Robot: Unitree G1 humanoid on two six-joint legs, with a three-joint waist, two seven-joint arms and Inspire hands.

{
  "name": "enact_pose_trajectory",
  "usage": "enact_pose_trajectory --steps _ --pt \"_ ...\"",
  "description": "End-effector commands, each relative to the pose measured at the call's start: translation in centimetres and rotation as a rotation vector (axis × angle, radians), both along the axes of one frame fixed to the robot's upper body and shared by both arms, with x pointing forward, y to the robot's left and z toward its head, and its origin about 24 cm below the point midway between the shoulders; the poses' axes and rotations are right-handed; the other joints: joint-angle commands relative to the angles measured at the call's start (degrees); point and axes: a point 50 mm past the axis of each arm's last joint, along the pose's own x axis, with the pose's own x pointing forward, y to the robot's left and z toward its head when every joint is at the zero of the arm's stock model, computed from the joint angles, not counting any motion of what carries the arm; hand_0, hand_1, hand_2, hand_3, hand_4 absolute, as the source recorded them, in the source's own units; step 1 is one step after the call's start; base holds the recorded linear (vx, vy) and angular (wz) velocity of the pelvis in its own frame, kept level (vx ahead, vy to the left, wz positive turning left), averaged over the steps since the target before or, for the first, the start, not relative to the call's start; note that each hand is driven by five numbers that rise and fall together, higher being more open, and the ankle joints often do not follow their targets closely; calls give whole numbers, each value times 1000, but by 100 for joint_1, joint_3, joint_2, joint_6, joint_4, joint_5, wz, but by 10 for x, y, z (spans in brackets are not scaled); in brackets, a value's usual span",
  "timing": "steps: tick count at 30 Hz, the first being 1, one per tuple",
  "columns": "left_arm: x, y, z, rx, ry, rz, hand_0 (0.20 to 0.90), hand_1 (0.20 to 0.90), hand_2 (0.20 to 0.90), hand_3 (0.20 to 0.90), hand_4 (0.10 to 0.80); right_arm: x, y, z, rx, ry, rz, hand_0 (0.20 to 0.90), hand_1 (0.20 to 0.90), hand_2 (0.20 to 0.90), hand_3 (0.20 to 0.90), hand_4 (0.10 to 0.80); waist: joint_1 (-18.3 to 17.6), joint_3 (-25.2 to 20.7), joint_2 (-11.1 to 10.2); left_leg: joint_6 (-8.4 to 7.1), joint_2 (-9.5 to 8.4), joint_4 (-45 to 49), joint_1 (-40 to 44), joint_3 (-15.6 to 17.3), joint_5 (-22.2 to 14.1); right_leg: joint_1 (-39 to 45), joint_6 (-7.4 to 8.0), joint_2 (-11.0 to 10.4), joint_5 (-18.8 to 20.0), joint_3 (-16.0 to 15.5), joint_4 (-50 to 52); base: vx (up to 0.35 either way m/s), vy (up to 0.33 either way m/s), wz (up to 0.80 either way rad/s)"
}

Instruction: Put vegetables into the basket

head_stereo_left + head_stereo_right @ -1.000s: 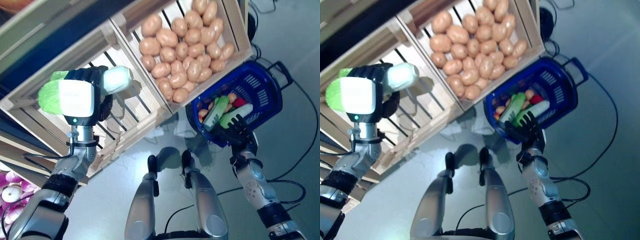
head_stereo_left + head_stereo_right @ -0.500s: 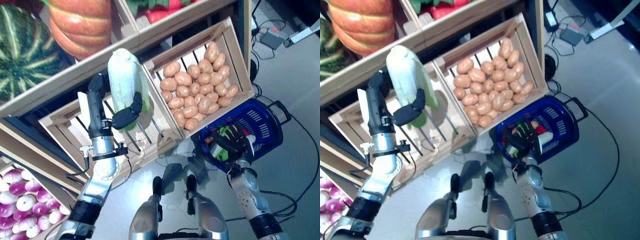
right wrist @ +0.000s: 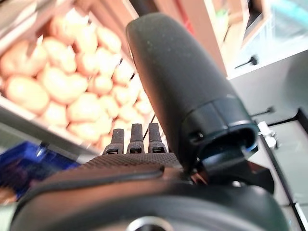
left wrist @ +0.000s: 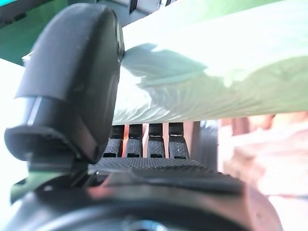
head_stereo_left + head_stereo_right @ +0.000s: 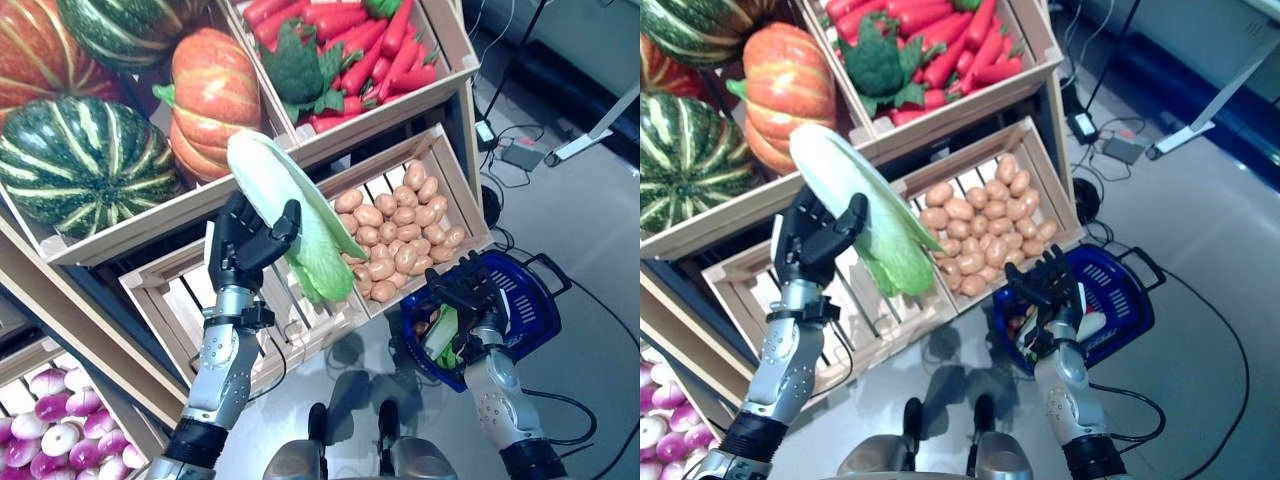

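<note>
Cabbage: long, pale white-green – leafy end drooped over the potato crate.
Left hand: clamped on it.
Right hand: fingers spread, over blue basket.

Bright, even light (wrist views blurred)

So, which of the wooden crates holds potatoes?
The lower crate, just above the blue basket; the crate above it holds carrots.

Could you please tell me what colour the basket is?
The basket is blue, clearest in the left eye view.
</note>
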Motion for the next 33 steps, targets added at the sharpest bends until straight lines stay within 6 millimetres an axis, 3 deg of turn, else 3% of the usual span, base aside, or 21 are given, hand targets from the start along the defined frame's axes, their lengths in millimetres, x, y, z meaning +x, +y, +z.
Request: enact_pose_trajectory --steps 1,8,17,22,33 --pt "-2 -16 27 125 -155 -154 300 300 300 300 400 -3 10 29 104 -242 214 900 900 900 900 800 59 -904 -184 -80 -138 262 -161 -13 -379 65 379 -474 83 -107 180 69 6 -1" --pt "-1 -19 19 294 -94 -311 300 300 300 300 400 -7 28 48 223 -359 579 900 900 900 900 800 60 -1039 -206 -55 -135 198 5 44 -451 182 440 -476 69 -47 103 45 -1 -3" --pt "-6 -29 22 359 -123 -419 300 300 300 300 400 -10 41 56 143 -345 797 900 900 900 900 800 113 -1184 -246 -79 -98 84 93 36 -450 229 514 -507 90 -14 35 8 -2 -1" --pt "-6 -32 26 326 -151 -428 300 300 300 300 400 -15 54 47 123 -265 956 900 900 900 900 800 155 -1264 -276 -104 -77 46 105 29 -438 244 531 -523 92 -52 6 0 0 0" --pt "-15 -33 53 309 -331 -414 300 300 300 300 400 -22 59 32 112 -119 1077 900 900 900 900 800 203 -1322 -313 -131 -43 13 102 7 -420 244 530 -527 72 -68 4 0 0 0"
